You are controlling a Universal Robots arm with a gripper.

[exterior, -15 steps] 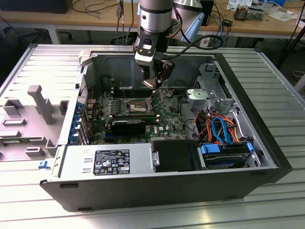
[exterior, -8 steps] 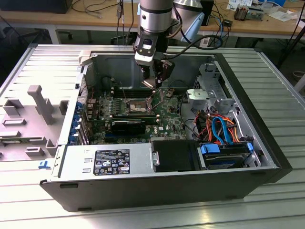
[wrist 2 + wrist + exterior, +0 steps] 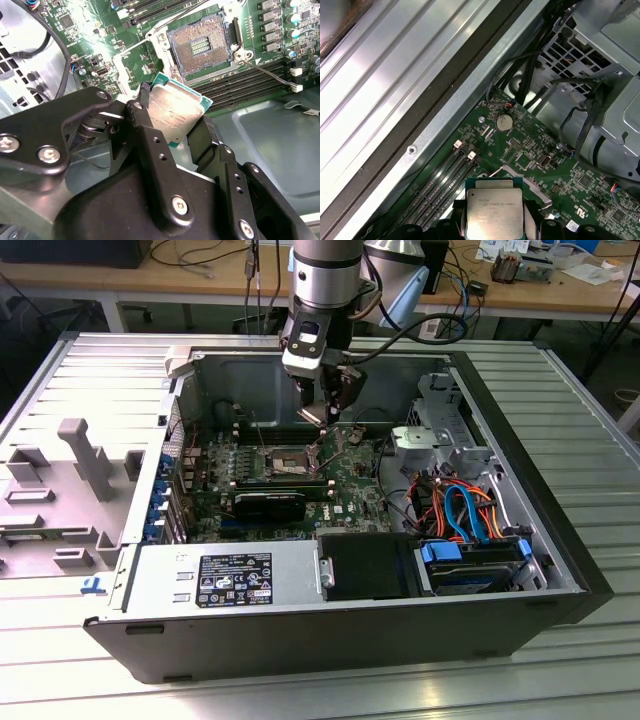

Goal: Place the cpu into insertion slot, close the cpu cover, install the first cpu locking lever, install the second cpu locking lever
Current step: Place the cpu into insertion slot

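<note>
Now, gripper [image 3: 169,121]: this black metal claw is clamping the flat silvery-grey cpu [image 3: 493,212], bearing print.
Insertion slot [image 3: 202,44]: tan-gold, square, is lying uncovered.

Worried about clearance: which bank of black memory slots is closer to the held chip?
The bank lying beside the insertion slot, next to the cpu gripped in the claw in the second wrist view; the other bank sits beyond the slot.

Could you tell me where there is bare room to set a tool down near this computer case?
The ribbed table on the exterior view's right of the case lies bare. Crowded: the cables inside, and the motherboard under the held cpu.
</note>
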